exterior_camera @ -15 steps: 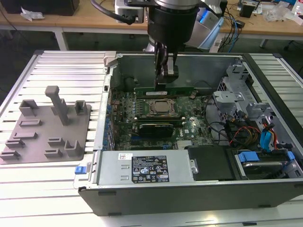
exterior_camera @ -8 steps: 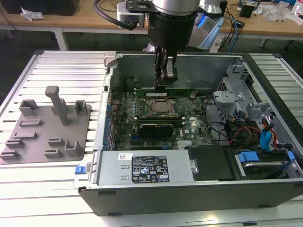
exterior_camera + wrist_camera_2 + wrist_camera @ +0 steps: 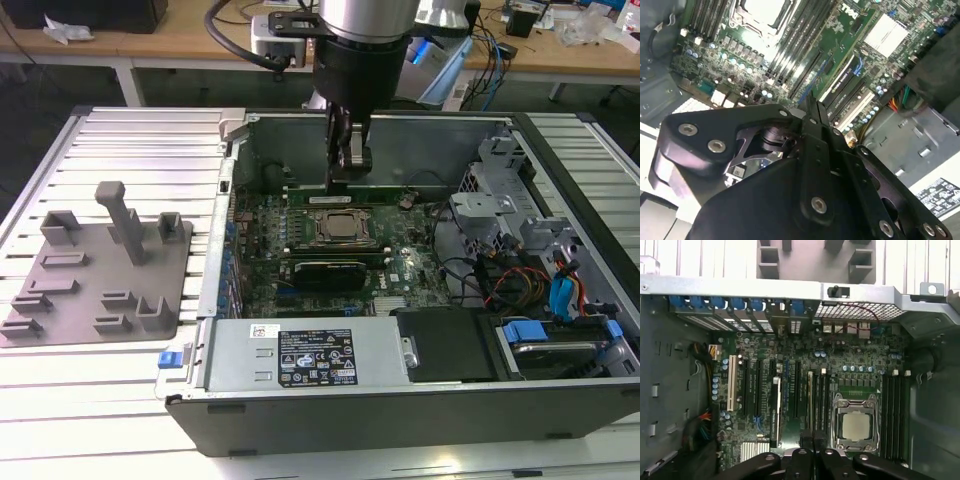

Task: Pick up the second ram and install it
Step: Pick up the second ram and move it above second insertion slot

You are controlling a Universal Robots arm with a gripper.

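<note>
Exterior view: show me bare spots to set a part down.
Free: table slats between the grey tray and the far edge, and the strip between tray and near edge. Crowded: the computer case, holding motherboard, cables and the end effector.

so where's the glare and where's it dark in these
exterior view: table slats glare white, motherboard shaded under the arm; second wrist view: heatsink blown out, claw a dark mass; first wrist view: case rim bright, cables dim

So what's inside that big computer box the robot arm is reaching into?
A green circuit board with a square processor, coloured wires and a grey metal box. The gripper covers part of the board, so what's beneath it can't be seen.
</note>
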